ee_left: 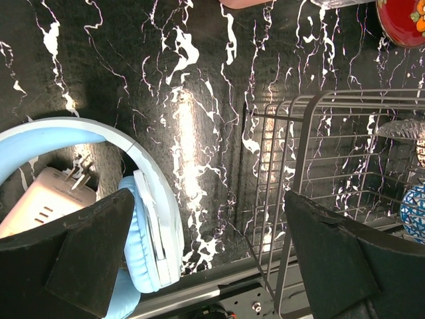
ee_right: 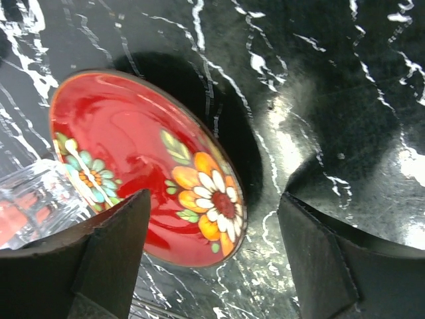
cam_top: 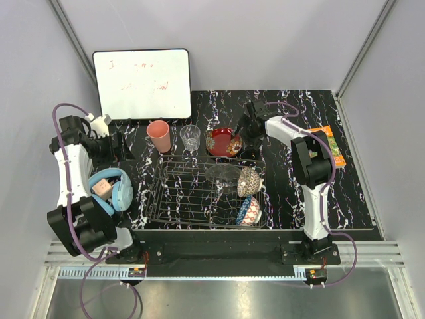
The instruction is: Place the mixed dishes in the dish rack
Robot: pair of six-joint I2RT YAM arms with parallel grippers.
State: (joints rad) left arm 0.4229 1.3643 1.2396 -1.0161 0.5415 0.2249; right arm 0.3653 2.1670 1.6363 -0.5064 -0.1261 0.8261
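Black white-veined table (cam_top: pixel 299 193) fills a grey-walled cell, with a white board (cam_top: pixel 141 83) propped at its far edge. Near the front sits the dish rack (cam_top: pixel 186 193), holding toward its right side the clear glass bowl (cam_top: pixel 222 174), beige speckled bowl (cam_top: pixel 249 181) and blue patterned bowl (cam_top: pixel 249 211). The right gripper (ee_right: pixel 209 259) hangs over the red gold-patterned plate (ee_right: pixel 133 159) just behind the rack, fingers spread wide across its rim. The left gripper (ee_left: pixel 199 266), wide and empty, hovers between the light-blue headphones (ee_left: pixel 156 219) and the rack. Left of the plate stand the salmon-pink cup (cam_top: pixel 159 136) and small clear glass tumbler (cam_top: pixel 190 137)
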